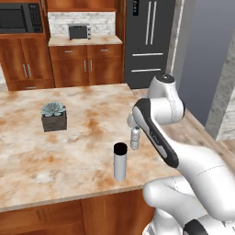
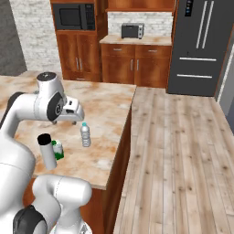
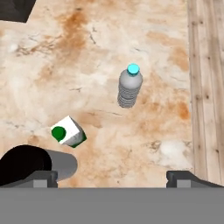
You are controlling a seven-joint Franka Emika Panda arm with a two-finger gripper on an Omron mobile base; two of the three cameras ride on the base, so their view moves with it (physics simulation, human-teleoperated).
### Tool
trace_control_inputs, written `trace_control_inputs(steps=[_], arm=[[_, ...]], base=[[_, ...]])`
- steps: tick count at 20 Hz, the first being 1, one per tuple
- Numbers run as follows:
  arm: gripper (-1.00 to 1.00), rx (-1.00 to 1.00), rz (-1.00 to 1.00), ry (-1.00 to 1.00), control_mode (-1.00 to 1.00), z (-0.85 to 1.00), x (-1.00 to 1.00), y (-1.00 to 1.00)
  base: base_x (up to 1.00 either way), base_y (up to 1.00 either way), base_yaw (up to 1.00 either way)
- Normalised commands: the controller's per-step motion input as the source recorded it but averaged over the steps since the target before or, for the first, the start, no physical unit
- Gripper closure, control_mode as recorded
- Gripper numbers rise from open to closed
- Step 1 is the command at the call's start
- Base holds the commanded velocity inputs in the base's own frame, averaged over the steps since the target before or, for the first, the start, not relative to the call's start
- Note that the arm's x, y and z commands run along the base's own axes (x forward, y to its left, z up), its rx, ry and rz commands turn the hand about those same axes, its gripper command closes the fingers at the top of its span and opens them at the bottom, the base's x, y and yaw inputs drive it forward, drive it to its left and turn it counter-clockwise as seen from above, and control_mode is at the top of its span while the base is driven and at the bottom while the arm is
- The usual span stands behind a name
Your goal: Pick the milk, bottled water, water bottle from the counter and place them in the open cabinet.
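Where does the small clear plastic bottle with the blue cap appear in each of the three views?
Left base view: small clear blue-capped bottle right of centre, beside the white arm.
Right base view: left of centre.
Hand view: upper centre-right.
Shared landmark: tall silver cylinder with black cap, standing near it on the marble counter.

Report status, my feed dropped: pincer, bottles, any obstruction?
Pincer open, empty, above counter. Milk, bottled water, water bottle all standing on it. Nothing blocking.

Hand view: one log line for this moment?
tool: open, empty, above counter | milk, bottled water, water bottle: upright on counter
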Motion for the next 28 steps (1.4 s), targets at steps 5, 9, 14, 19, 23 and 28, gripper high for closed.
trace_control_inputs(steps=[5,9,14,19,23,28], arm=[[-1.00,-0.03,-0.03,0.00,-1.00,-0.25,0.05,0.36],[-1.00,-0.01,-0.01,0.00,-1.00,-0.32,0.00,0.39],[-1.00,0.00,-0.01,0.02,-1.00,-0.23,0.00,0.30],[-1.00,0.00,-0.02,0.07,-1.00,-0.17,-0.03,0.27],[-1.00,0.00,-0.01,0.06,-1.00,-0.09,-0.14,0.18],[-1.00,0.00,0.00,0.03,-1.00,-0.18,-0.29,0.19]], base=[[0.00,0.00,0.00],[0.00,0.00,0.00],[0.00,0.00,0.00],[0.00,0.00,0.00],[0.00,0.00,0.00],[0.00,0.00,0.00]])
